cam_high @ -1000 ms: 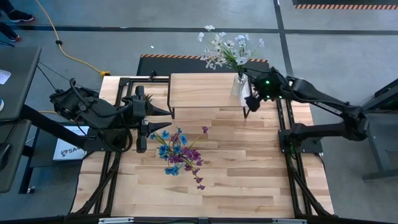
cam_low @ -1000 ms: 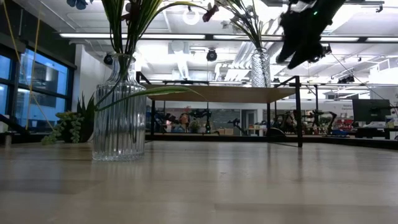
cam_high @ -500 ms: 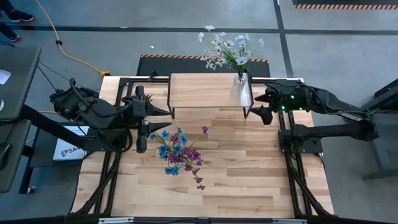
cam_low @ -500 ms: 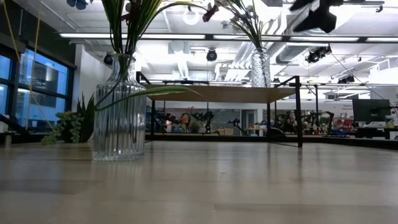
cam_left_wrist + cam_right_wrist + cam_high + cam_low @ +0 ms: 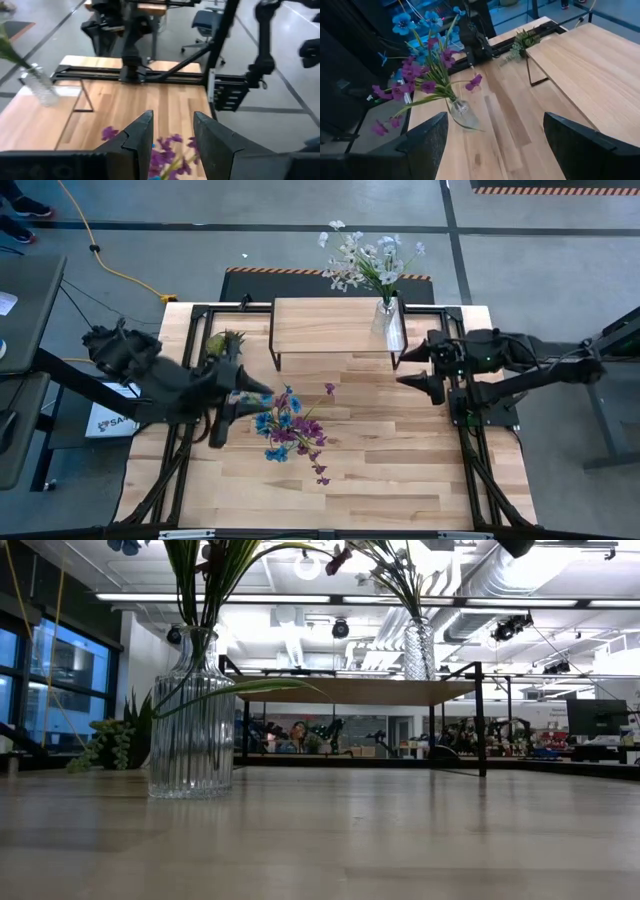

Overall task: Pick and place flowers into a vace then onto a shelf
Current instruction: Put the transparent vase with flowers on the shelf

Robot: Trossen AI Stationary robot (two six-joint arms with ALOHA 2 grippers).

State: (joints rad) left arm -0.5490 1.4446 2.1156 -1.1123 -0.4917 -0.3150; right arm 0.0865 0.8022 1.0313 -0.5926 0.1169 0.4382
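Purple and blue flowers (image 5: 288, 425) stand in a ribbed glass vase (image 5: 190, 710) on the tabletop, left of centre. White flowers (image 5: 372, 258) stand in a second vase (image 5: 385, 315) at the right end of the shelf (image 5: 325, 325). My left gripper (image 5: 255, 394) hovers just left of the purple and blue blossoms. It is open, and the blossoms (image 5: 167, 147) show below the gap between its fingers. My right gripper (image 5: 412, 367) hangs open and empty by the table's right side, off the shelf's right end.
A small green potted plant (image 5: 225, 340) sits at the table's far left, beside the shelf's left legs. Black frame rails (image 5: 455, 395) run along both table sides. Bare planks (image 5: 400, 470) stretch across the near half of the table.
My right gripper has drawn back from the white-flower vase on the shelf, swinging toward the table's right and near edges and rising out of the low view, open throughout. My left gripper has swung slightly toward the near edge, uncovering the potted plant.
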